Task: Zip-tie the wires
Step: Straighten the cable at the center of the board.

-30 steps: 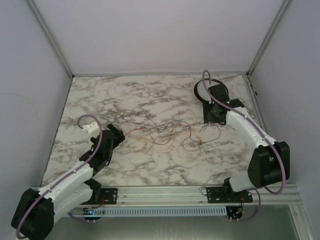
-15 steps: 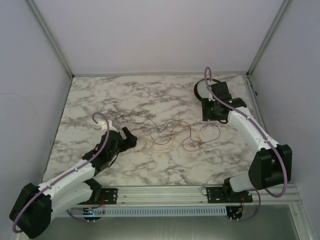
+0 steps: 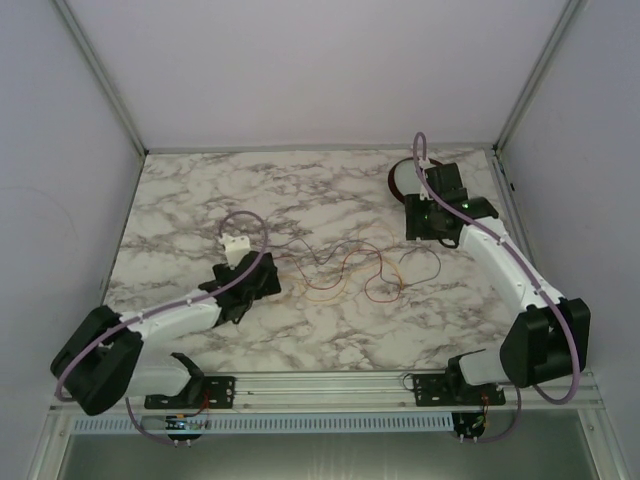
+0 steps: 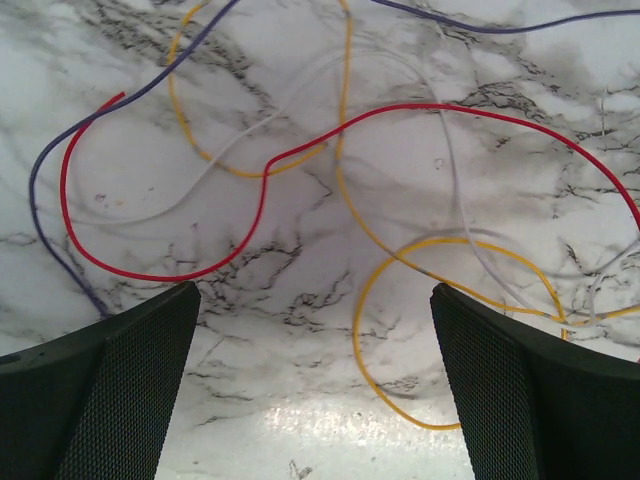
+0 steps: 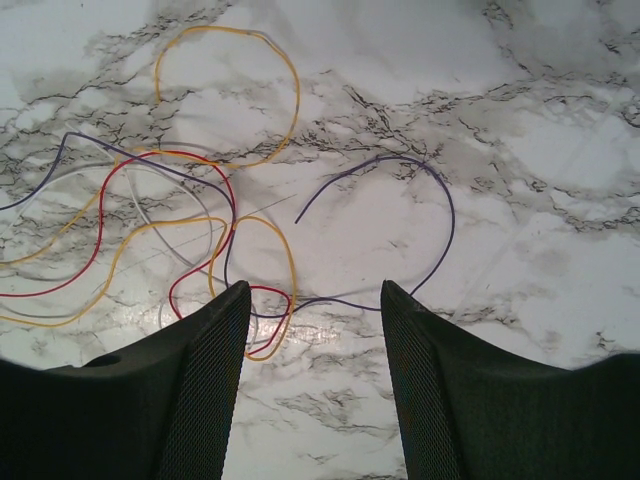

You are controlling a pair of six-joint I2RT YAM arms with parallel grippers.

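Note:
The wires (image 3: pixel 383 297) lie loose and spread out on the marble table, between the two arms. My left gripper (image 3: pixel 265 272) is open and empty at their left end. In the left wrist view its gripper (image 4: pixel 315 295) hovers over the red wire (image 4: pixel 430 104), a yellow loop (image 4: pixel 356 330), a purple wire (image 4: pixel 38 175) and a pale one. My right gripper (image 3: pixel 425 234) is open and empty at the wires' right end. In the right wrist view its gripper (image 5: pixel 315 290) is just short of a purple loop (image 5: pixel 452 215), yellow (image 5: pixel 297 100) and red (image 5: pixel 232 200) wires.
A dark-rimmed round dish (image 3: pixel 397 180) sits at the back right, partly hidden behind the right wrist. Enclosure walls and metal posts (image 3: pixel 100 75) bound the table. An aluminium rail (image 3: pixel 330 385) with the arm bases runs along the near edge.
The left arm has swung right and forward until its gripper reaches the left end of the wires. The right gripper has shifted slightly back. The wires have not moved.

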